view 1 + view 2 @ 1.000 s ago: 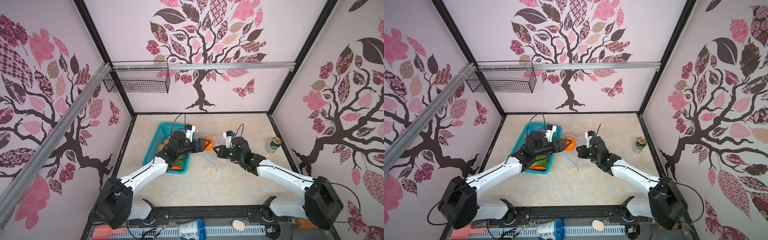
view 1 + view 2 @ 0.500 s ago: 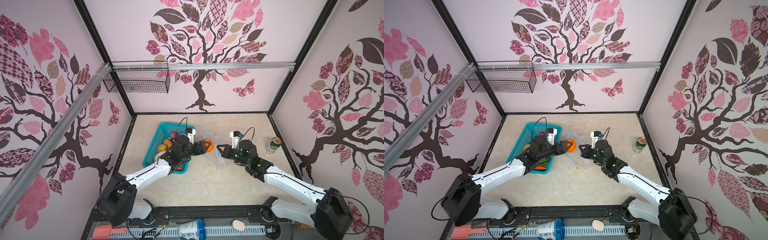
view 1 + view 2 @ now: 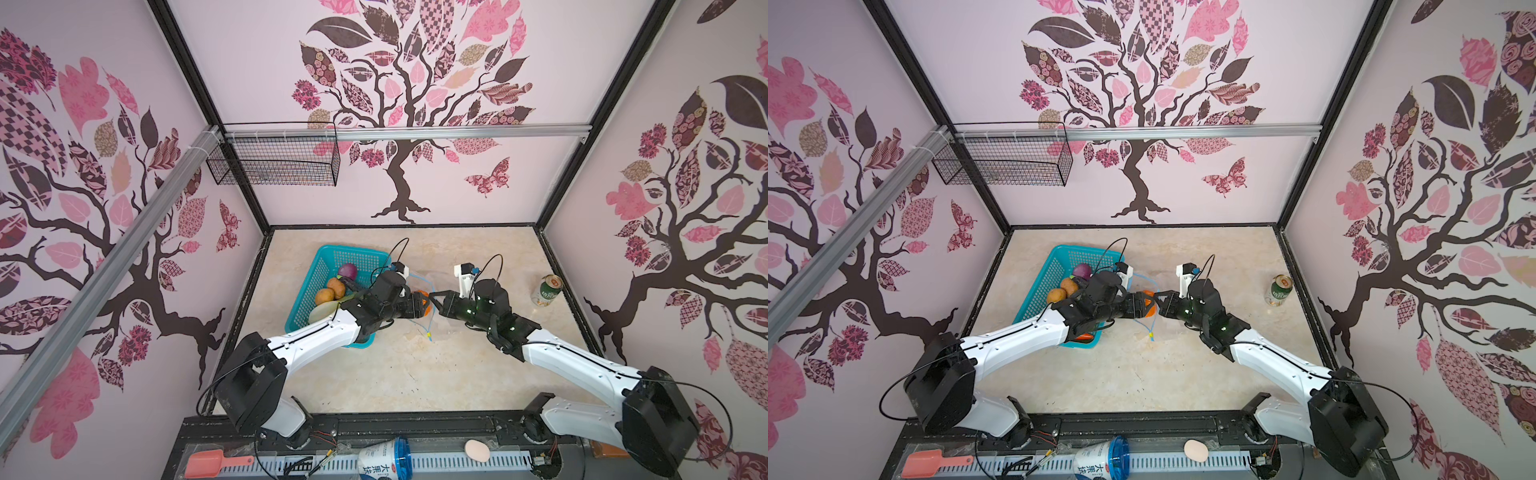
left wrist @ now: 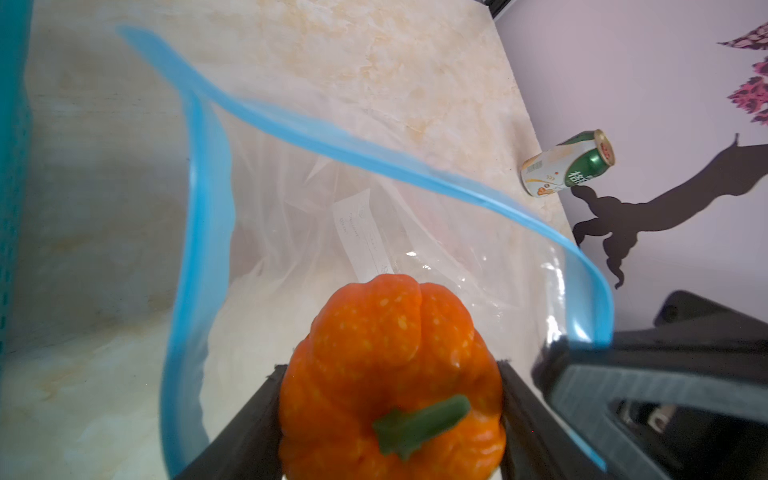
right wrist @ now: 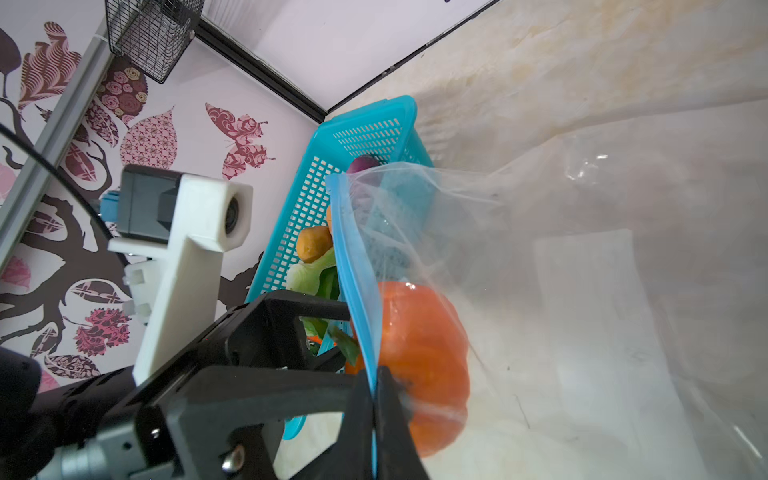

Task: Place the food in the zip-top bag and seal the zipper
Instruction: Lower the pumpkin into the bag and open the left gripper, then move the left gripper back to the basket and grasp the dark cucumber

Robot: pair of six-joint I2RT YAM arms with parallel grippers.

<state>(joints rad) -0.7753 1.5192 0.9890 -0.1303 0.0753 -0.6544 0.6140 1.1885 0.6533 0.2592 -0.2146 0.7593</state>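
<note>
My left gripper (image 4: 390, 368) is shut on the orange pumpkin (image 4: 390, 332) by its sides. It holds it in the open mouth of the clear zip-top bag (image 4: 316, 216), inside the loop of the light-blue zipper (image 4: 374, 153). My right gripper (image 5: 376, 374) is shut on that zipper (image 5: 357, 257) and holds the edge up. Through the plastic the pumpkin (image 5: 424, 353) shows just past the rim. In both top views the two grippers (image 3: 420, 305) (image 3: 1158, 296) meet mid-table. The yellow slider (image 3: 428, 333) hangs low. More food, a purple onion (image 3: 347, 271) and potatoes (image 3: 336, 286), lies in the basket.
The teal basket (image 3: 320, 266) stands just left of the bag, under my left arm. A green drink can (image 3: 547, 290) stands near the right wall. A black wire basket (image 3: 274, 160) hangs on the back wall. A red scoop (image 3: 208, 463) and a pale egg (image 3: 477, 451) lie on the front rail.
The right gripper has raised the zipper edge, so the bag's mouth stands wider. The left gripper has carried the pumpkin a little closer to it. Both grips are the same.
</note>
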